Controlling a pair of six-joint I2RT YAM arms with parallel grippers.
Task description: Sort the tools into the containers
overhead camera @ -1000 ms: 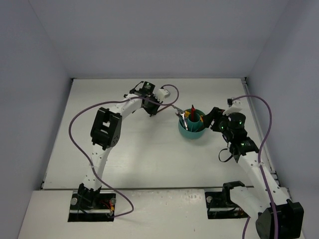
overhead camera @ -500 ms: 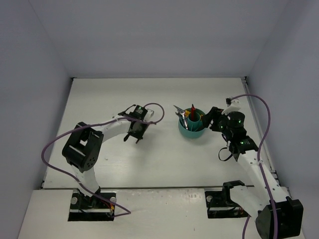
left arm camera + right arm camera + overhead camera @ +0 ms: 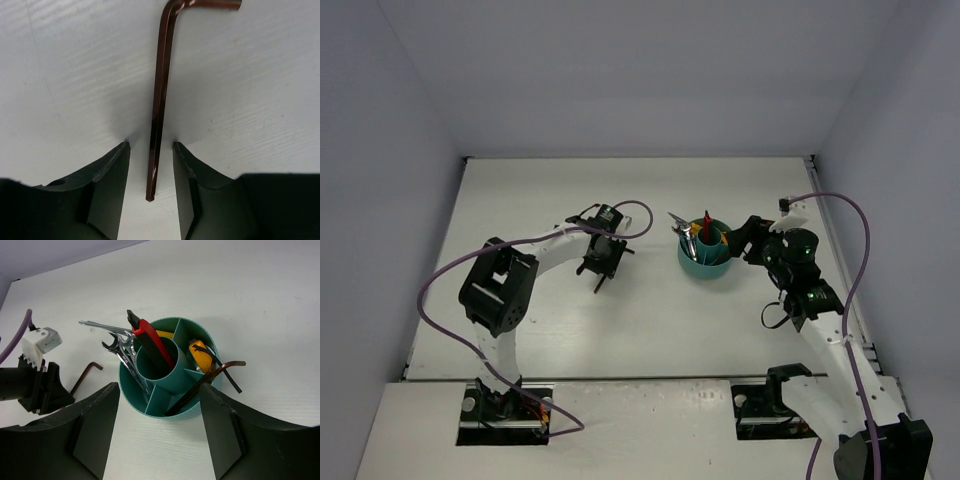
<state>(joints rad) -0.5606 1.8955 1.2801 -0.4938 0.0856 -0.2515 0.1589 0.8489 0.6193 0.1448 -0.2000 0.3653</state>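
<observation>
White counter lies flat and bare-looking, with pale blue-grey walls on three sides. On the left side, the left fingers point down at the counter and are open. A thin, dark brown hex key lies flat between them, with a small gap on each side. Its long part runs straight away from the wrist, and its short bent end turns to the right at the far tip. To the right stands a round teal tub with a cup in the middle. Silver wrenches lean out over its left rim. A red-and-black tool stands in the middle cup, tipped to the left. A yellow tape measure sits in a right part, and dark hex keys lean there too. Just right of the tub, the right fingers are spread wide and hold nothing.
</observation>
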